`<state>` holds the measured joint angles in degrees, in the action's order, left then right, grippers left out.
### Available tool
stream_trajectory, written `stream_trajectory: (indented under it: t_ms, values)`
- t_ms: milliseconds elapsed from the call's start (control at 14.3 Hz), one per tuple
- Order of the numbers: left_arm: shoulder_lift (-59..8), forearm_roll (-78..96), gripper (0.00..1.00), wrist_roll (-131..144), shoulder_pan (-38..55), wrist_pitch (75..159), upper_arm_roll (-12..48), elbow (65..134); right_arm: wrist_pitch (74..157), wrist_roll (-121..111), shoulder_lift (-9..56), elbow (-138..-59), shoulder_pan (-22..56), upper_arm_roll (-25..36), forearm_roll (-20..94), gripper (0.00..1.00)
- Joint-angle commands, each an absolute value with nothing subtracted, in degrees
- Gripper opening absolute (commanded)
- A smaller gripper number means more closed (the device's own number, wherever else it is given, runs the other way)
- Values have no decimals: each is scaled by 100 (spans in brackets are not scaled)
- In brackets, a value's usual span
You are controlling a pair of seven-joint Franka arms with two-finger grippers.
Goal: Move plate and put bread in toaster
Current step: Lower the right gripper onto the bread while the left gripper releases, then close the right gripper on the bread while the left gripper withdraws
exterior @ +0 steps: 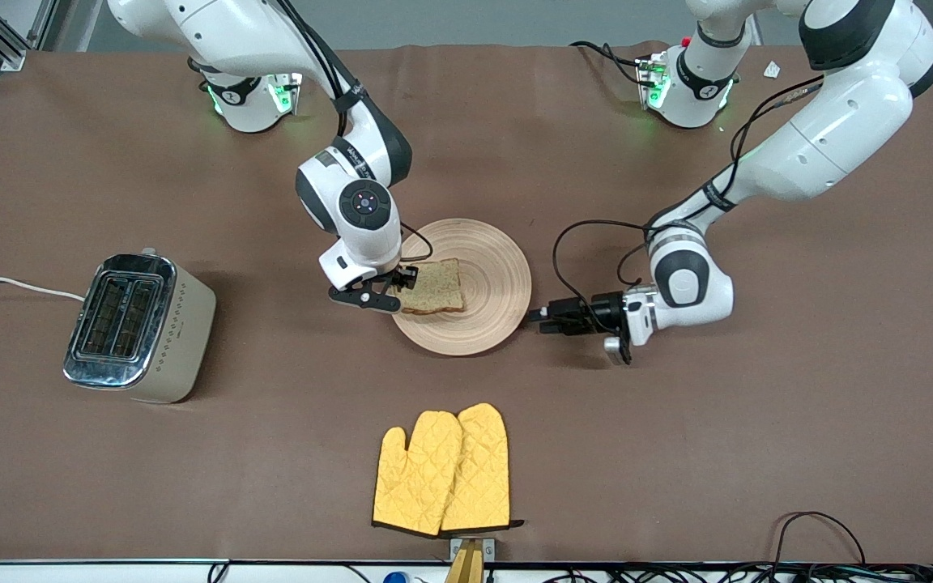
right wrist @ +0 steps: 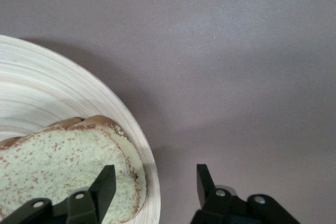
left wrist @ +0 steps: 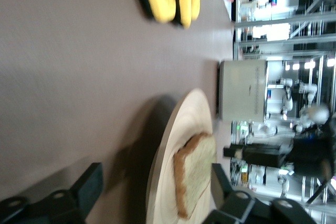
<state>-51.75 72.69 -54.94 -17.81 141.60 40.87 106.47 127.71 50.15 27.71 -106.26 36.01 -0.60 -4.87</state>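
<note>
The tan wooden plate (exterior: 491, 267) lies mid-table with the seeded bread (exterior: 434, 286) flat on it. My right gripper (exterior: 400, 290) hangs low over the plate's edge toward the right arm's end. It is open, with one finger over the bread (right wrist: 58, 166) and the other over the table beside the plate's rim (right wrist: 142, 145). My left gripper (exterior: 533, 316) is low at the plate's rim toward the left arm's end, open, its fingers (left wrist: 89, 187) astride the rim (left wrist: 157, 171) without gripping. The cream toaster (exterior: 138, 324) stands at the right arm's end, slots up.
A pair of yellow oven mitts (exterior: 444, 470) lies nearer the front camera than the plate. The toaster's white cord (exterior: 13, 283) trails off the table's end. Brown tabletop surrounds everything.
</note>
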Motion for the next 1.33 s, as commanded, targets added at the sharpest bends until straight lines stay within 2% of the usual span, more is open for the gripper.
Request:
stream_trajectory:
  t_ms: [0, 280, 560, 981, 1261]
  values:
    - [-4694, 7095, 100, -4801, -1828, 14177, 3894, 10513, 12832, 5185, 2830, -10617, 3718, -26, -633, 70]
    - [-4641, 5743, 100, -3414, -2258, 14115, 3867, 10003, 13007, 5308, 2970, -10608, 3788, -35, -633, 70]
    - [-4395, 4660, 100, -1858, -2347, 13879, 3885, 9573, 13043, 5388, 3050, -10600, 3867, -35, -633, 63]
    - [-3596, 3930, 100, -424, -2513, 13326, 3841, 9422, 13043, 5388, 3059, -10547, 3867, -35, -598, 54]
    - [-3148, 2807, 100, 796, -2628, 12850, 3850, 9299, 13113, 5519, 3094, -10529, 3867, -35, -589, 47]
